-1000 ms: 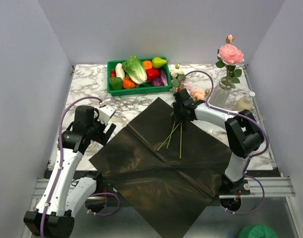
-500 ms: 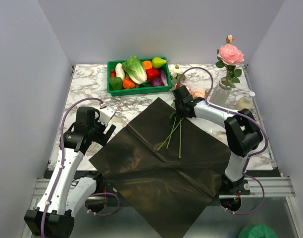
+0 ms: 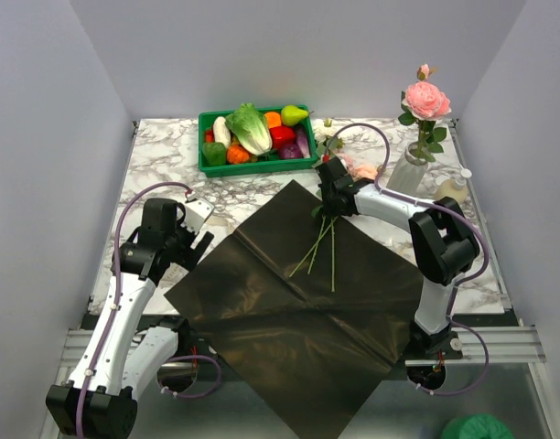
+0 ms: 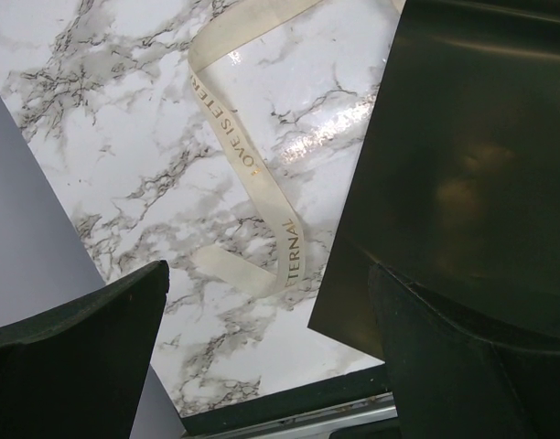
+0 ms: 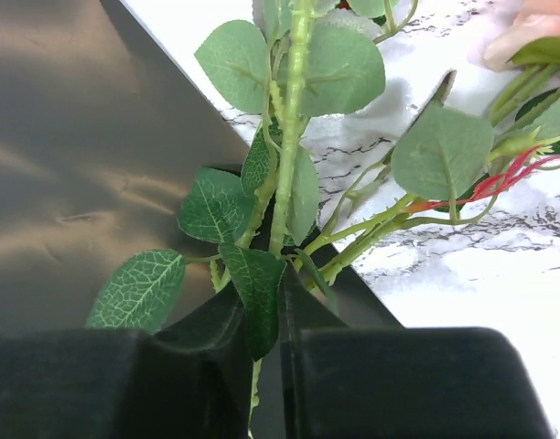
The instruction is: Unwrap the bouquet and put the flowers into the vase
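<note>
The right arm reaches in from the right side, elbow raised and forearm running left and slightly away, so that the right gripper (image 3: 326, 203) sits low over the far corner of the paper (image 3: 298, 293). In its wrist view the right gripper (image 5: 282, 343) has its jaws drawn nearly together on a thin green stem (image 5: 289, 137), with leaves crowding the narrow gap. The left arm is folded near its base, and the left gripper (image 3: 196, 229) hangs above the table (image 3: 161, 146) just off the paper's left corner. Its wrist view shows the left gripper (image 4: 269, 274) spread wide and holding nothing, with the cream ribbon (image 4: 253, 165) lying loose on the marble below it. The flowers (image 3: 321, 247) lie with their stems across the opened paper and their blooms on the marble past its far edge, close to the vase (image 3: 408, 169). The vase stands at the far right with one pink rose (image 3: 427, 99) upright in it, and a bottle (image 3: 451, 189) is just beside it. The green tray (image 3: 257, 137) sits at the far middle. Compared with a second ago, the right gripper has shifted a little farther from the arm bases, toward the blooms, and its jaws have closed from partly open onto the stem. The loose stems on the paper have barely moved, and the left arm has kept its place with its jaws as wide as before.
</note>
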Robot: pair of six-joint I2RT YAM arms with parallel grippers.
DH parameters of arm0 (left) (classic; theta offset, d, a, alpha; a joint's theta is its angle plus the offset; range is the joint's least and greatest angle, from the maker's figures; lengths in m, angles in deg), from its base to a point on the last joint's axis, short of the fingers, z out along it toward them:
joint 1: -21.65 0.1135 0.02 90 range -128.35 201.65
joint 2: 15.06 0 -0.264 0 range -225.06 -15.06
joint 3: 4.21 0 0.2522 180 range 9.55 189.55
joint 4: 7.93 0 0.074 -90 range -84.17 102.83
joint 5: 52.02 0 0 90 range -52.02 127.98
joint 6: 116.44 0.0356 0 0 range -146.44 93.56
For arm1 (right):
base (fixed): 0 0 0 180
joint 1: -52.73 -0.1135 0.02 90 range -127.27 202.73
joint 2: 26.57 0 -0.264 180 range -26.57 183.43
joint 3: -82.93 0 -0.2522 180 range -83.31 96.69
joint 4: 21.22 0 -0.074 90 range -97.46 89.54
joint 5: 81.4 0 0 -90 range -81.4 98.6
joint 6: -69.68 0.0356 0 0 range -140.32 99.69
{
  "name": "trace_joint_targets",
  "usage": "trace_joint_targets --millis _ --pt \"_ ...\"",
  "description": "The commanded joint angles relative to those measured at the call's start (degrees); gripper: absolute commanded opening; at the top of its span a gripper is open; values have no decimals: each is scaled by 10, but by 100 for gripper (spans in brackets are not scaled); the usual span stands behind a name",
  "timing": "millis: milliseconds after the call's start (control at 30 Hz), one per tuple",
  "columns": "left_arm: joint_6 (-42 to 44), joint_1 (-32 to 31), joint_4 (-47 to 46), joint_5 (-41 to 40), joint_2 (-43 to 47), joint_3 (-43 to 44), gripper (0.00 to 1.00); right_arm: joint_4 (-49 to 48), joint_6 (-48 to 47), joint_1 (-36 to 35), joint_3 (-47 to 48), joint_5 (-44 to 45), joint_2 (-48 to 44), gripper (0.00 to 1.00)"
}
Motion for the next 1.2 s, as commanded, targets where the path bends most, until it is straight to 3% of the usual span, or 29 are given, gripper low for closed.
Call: trace_joint_targets --millis 0,267,633,967,1067,1167 --pt "15 2 -12 -25 8 -7 99 -6 2 -3 12 11 15 16" --pt "9 3 -8 -20 10 -2 99 -16 13 -3 11 -5 -31 1" --pt "0 2 -7 -12 9 1 99 -193 -70 -34 -87 -72 -261 1" --pt "0 2 0 -10 21 -2 99 -141 -103 -44 -69 -121 -301 1" --pt "4 3 1 -10 32 -11 99 -157 -79 -56 -146 -113 -323 6" --pt "8 3 0 -13 40 -22 99 -172 -62 -65 -207 -109 -334 29"
